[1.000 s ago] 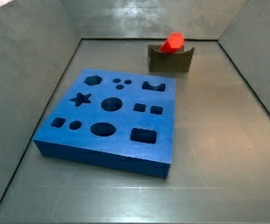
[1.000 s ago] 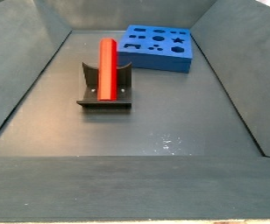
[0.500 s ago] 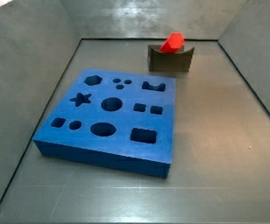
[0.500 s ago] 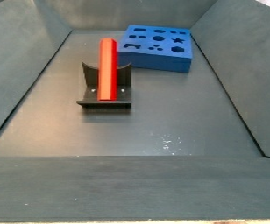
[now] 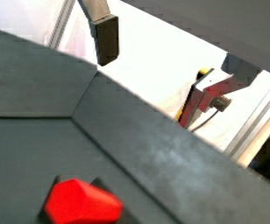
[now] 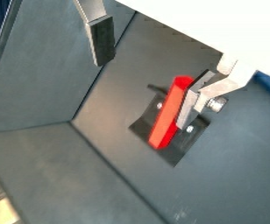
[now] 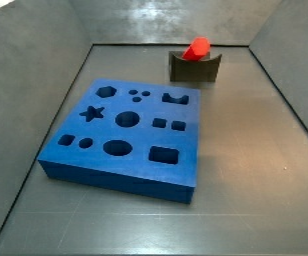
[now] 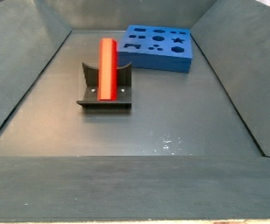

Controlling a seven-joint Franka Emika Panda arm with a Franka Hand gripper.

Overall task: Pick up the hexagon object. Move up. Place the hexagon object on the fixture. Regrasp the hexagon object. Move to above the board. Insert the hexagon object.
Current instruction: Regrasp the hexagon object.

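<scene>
While the tool (image 6: 155, 57) hangs open and empty above the fixture (image 6: 173, 129), the stiff, light hexagon (image 6: 168, 109) is best gripped mid-length.

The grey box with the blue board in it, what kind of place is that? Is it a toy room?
Probably a robot test bench, not a toy room. A blue board with shaped holes lies in a bare grey bin, a red hexagon object rests on a dark fixture, and the gripper hangs open above.
</scene>
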